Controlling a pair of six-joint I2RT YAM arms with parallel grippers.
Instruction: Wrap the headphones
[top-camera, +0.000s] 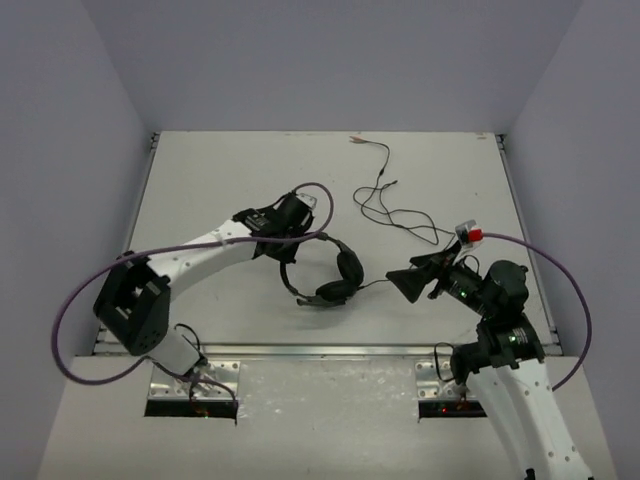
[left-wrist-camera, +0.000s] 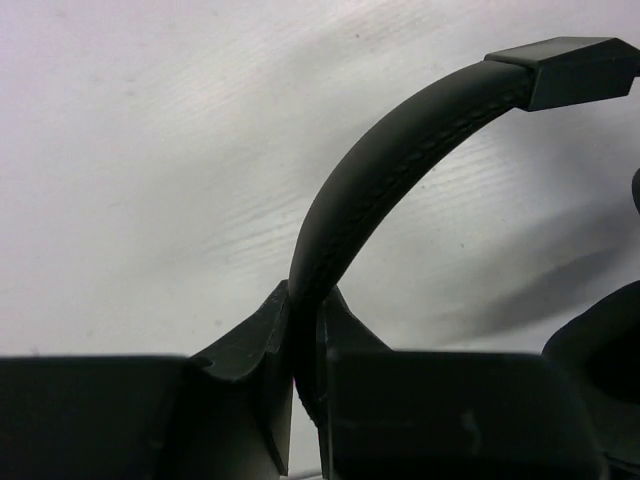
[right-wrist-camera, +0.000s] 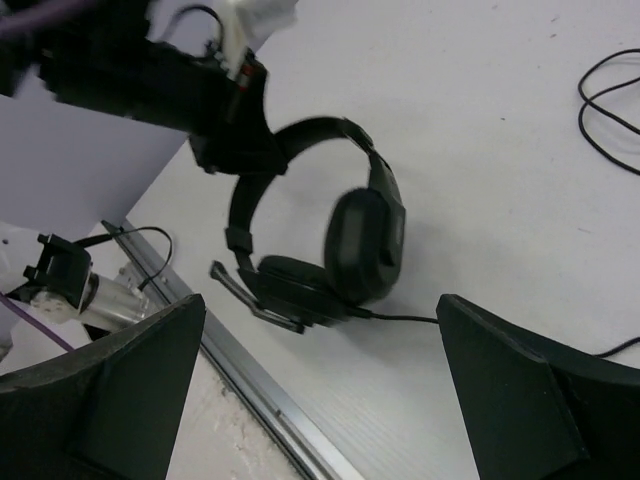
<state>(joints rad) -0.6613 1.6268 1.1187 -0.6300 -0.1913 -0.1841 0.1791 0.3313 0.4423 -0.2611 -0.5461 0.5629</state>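
Two grippers flank the headphones (top-camera: 335, 275), whose headband is held up off the white table (top-camera: 220, 180) near its front edge, roughly midway between the arms. The left gripper (top-camera: 298, 240) is clamped on the headband: its wrist view shows the padded band (left-wrist-camera: 400, 150) rising out of the narrow slot between the closed fingers (left-wrist-camera: 240, 350), with both fingers pressed against it. The right gripper (top-camera: 405, 275) hangs just to the right of the earcups with its jaws spread wide and nothing between them; from its own camera the headset (right-wrist-camera: 340, 240) sits ahead of and between the two fingers (right-wrist-camera: 520, 390), apart from both. The headband's arch points toward the left arm and the far side, while the two earcups sit close together at the right, near end, so the long axis runs diagonally from far-left to near-right. A small boom mic (right-wrist-camera: 250, 295) juts out toward the front edge. The thin black cable (top-camera: 400, 215) leaves the earcups to the right, passes the right gripper, then wanders in loose loops to the far edge, where its plugs (top-camera: 360, 140) lie.
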